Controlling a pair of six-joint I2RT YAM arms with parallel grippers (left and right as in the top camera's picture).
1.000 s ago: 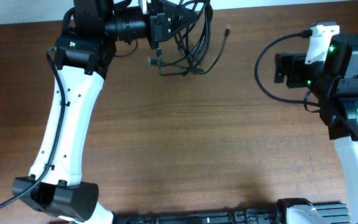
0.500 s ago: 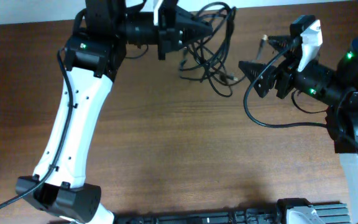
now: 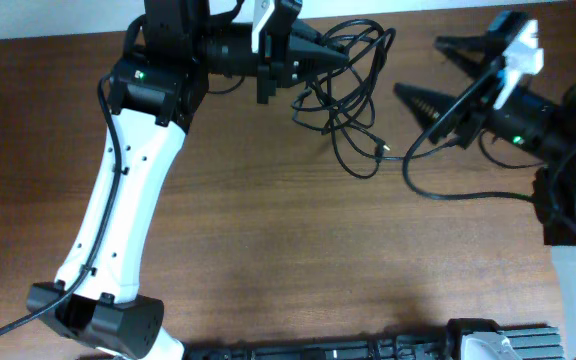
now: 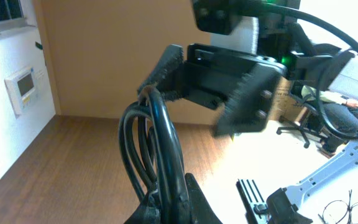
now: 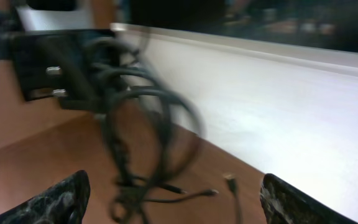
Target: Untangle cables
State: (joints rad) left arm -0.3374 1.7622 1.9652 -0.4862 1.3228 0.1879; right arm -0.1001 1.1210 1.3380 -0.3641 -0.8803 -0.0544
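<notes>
The cables [image 3: 353,85] are a loose tangle of thin black cords with small plug ends, hanging at the table's back centre. My left gripper [image 3: 340,58] is shut on the top of the bundle and holds it up; in the left wrist view the cords [image 4: 160,143] rise from between my closed fingers [image 4: 176,208]. My right gripper [image 3: 440,68] is wide open to the right of the bundle, apart from it. In the right wrist view the cables [image 5: 135,137] hang blurred ahead of my spread fingers [image 5: 173,199], loose plug ends dangling above the wood.
The brown wooden table [image 3: 298,240] fills the overhead view. A thicker black arm wire [image 3: 458,190] loops beside my right arm. A black rail [image 3: 368,350] lies along the front edge. A white wall [image 5: 278,106] stands behind the table.
My left gripper carried the cable bundle to the right. My right gripper swung toward the bundle and stayed open; its fingers now point at the cables.
</notes>
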